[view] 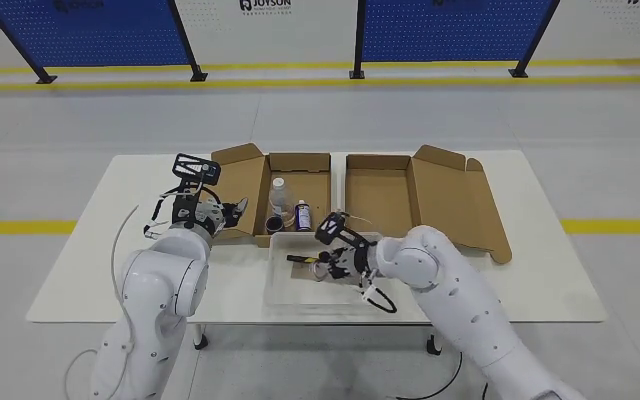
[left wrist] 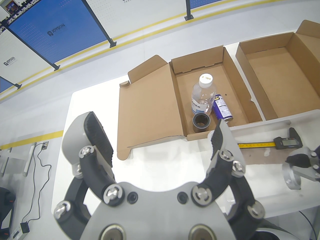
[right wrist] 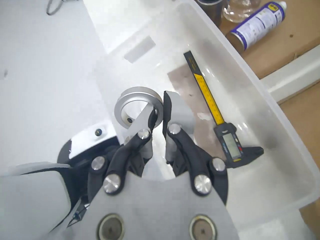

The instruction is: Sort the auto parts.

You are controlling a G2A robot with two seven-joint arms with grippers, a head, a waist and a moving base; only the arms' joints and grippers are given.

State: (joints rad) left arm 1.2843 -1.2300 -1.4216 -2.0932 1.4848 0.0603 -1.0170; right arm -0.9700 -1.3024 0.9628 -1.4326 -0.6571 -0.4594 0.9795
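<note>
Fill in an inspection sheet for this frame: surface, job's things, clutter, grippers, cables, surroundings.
Surface: white table bearing a clear bin, left box and right box.
Job's things: ring held by right gripper above bin; caliper in bin; sleeve, bottle, can in left box.
Clutter: nothing seen.
Grippers: left gripper open near left box's flap; right gripper shut on ring.
Cables: cable on floor beside table.
Surroundings: blue and white panels, yellow floor lines.
</note>
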